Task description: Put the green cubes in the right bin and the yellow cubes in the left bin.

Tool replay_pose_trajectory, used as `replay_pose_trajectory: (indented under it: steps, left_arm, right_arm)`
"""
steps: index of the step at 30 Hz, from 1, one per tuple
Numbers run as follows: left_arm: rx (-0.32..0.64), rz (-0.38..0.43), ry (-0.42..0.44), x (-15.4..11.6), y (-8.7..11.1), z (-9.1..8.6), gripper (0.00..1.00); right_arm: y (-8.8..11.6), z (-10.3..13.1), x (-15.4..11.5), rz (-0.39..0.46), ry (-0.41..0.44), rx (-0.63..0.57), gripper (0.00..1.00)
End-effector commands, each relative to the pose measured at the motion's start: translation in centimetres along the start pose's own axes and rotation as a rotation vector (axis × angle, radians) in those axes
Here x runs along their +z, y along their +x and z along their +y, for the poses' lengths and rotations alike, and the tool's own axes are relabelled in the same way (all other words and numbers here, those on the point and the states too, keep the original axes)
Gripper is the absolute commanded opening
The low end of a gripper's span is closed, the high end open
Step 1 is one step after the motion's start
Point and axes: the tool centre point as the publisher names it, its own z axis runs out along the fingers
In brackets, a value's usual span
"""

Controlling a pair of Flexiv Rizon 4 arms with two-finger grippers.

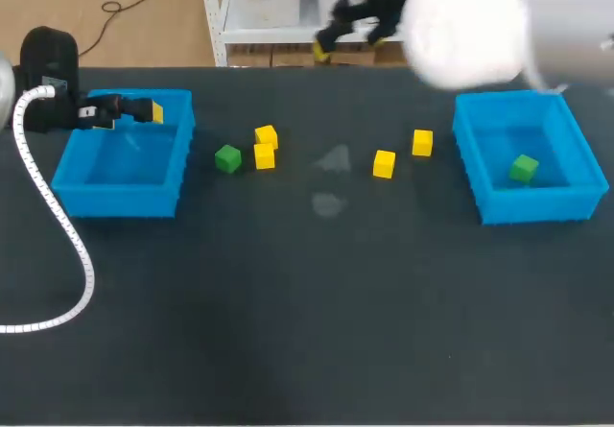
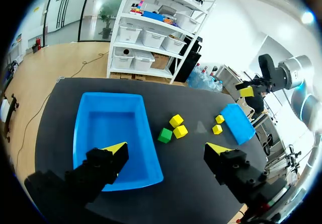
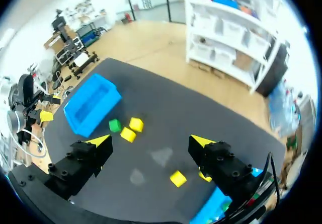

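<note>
Both sets of jaws are open and empty. The left jaws, on the left arm (image 1: 46, 58), hang spread wide over the far rim of the left bin (image 1: 67, 173), which sits by the left edge of the surface (image 1: 307, 331). The right jaws, on the right arm (image 1: 470, 24), are held high near the far edge, also spread wide. A binned green cube (image 1: 524, 168) lies inside the right bin (image 1: 537, 206) by the right edge. A loose green cube (image 1: 227, 158) lies just beside the left bin. A first yellow cube (image 1: 266, 136) and a second yellow cube (image 1: 264, 156) lie close together next to it. A third yellow cube (image 1: 384, 163) and a fourth yellow cube (image 1: 422, 142) lie slightly apart nearer the right bin.
</note>
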Motion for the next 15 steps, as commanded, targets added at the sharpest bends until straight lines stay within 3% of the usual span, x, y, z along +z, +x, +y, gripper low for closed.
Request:
replay_pose_trajectory:
  steps: [1, 8, 15]
  left_arm:
    - [0.001, -0.005, 0.005, 0.0, 0.1, 0.1, 1.00]
    - [0.001, -0.005, 0.005, 0.0, 0.1, 0.1, 1.00]
    - [0.001, -0.005, 0.005, 0.0, 0.1, 0.1, 1.00]
  right_arm:
    - [-2.2, 2.5, 3.4, 0.041, -0.005, -0.043, 1.00]
    - [-3.7, 6.1, 6.6, 0.102, -0.043, -0.142, 1.00]
    - [-3.6, 8.1, 9.4, 0.134, -0.068, -0.198, 1.00]
